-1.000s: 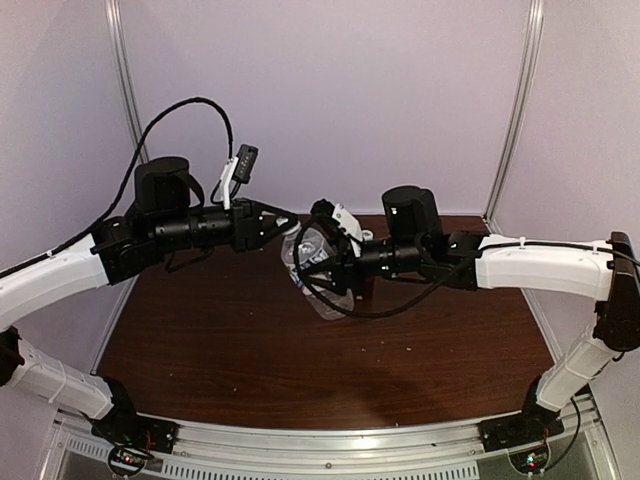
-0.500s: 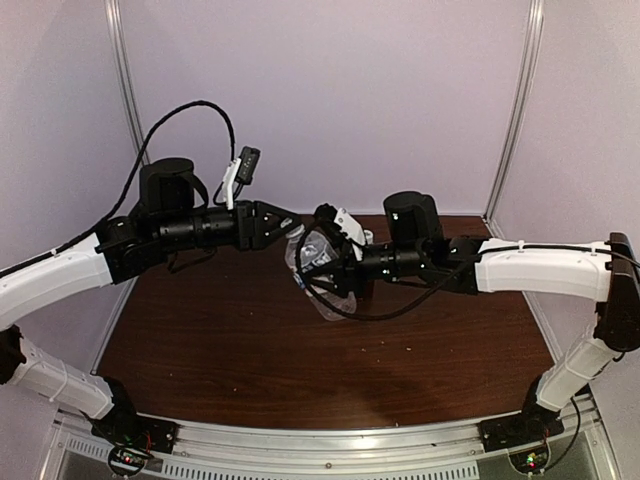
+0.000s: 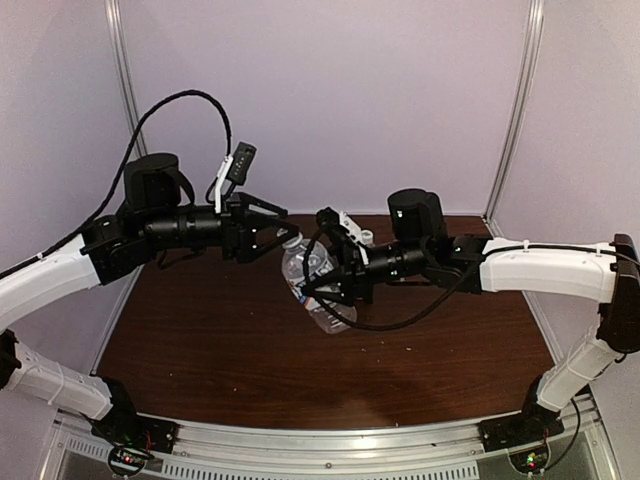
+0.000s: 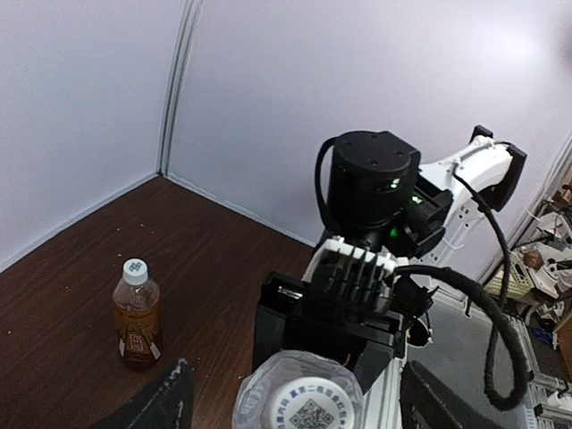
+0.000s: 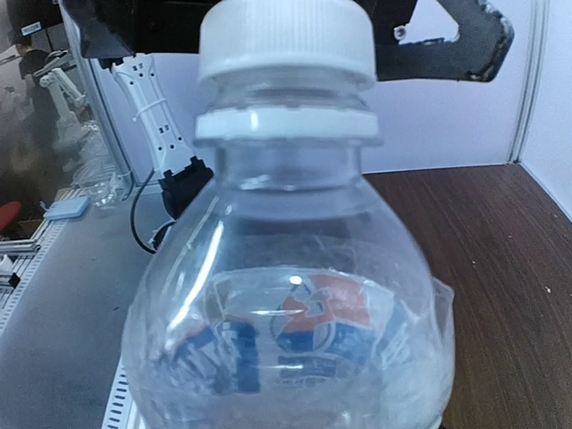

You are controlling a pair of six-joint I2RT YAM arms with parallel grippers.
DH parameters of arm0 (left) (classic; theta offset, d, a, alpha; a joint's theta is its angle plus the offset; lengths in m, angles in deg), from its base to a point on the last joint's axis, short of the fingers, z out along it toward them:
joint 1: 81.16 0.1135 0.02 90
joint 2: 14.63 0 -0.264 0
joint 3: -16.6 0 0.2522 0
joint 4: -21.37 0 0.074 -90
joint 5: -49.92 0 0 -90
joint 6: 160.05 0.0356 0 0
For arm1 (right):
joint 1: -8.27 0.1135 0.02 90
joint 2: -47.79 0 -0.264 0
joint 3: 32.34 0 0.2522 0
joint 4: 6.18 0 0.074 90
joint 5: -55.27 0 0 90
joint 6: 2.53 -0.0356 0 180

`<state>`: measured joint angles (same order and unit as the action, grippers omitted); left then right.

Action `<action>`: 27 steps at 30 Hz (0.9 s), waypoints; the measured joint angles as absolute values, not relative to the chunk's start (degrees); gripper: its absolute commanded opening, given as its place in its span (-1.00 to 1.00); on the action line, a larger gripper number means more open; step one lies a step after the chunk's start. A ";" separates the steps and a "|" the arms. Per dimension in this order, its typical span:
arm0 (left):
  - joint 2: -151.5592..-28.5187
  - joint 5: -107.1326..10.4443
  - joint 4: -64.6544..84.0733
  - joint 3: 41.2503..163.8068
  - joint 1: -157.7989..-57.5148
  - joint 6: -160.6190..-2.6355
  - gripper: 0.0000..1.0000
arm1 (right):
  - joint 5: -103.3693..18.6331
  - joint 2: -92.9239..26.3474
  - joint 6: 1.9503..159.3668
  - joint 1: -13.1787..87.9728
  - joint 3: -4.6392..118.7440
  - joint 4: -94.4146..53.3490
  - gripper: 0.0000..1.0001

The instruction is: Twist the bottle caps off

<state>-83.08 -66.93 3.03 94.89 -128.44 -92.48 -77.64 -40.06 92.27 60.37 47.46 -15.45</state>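
Holding the clear water bottle [image 3: 300, 262] over the middle of the table [image 3: 200, 340], the right gripper [image 3: 322, 268] clamps its body, neck aimed left for unscrewing. The left gripper [image 3: 278, 230] has its jaws wide either side of the white cap [image 5: 286, 36], clear of it. The amber bottle [image 4: 137, 313] stands capped on the far side.

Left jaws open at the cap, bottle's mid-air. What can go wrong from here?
1. The cap sits on the clear bottle, which the right gripper holds tilted above the table; if loosened, it may drop or leak.
2. The left gripper, jaws open around the cap, could slip if it regrasps off-centre.
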 measured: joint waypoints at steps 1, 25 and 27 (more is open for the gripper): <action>-82.84 -68.11 3.05 94.94 -128.44 -91.70 0.62 | -79.41 -40.04 92.29 60.37 47.46 -15.42 -0.08; -83.78 -87.76 6.63 95.39 -128.44 -84.59 0.10 | -96.77 -40.24 91.75 60.37 47.59 -15.42 -0.08; -83.91 -88.33 7.16 95.39 -128.44 -84.64 0.10 | -96.83 -40.26 91.77 60.37 47.59 -15.42 -0.08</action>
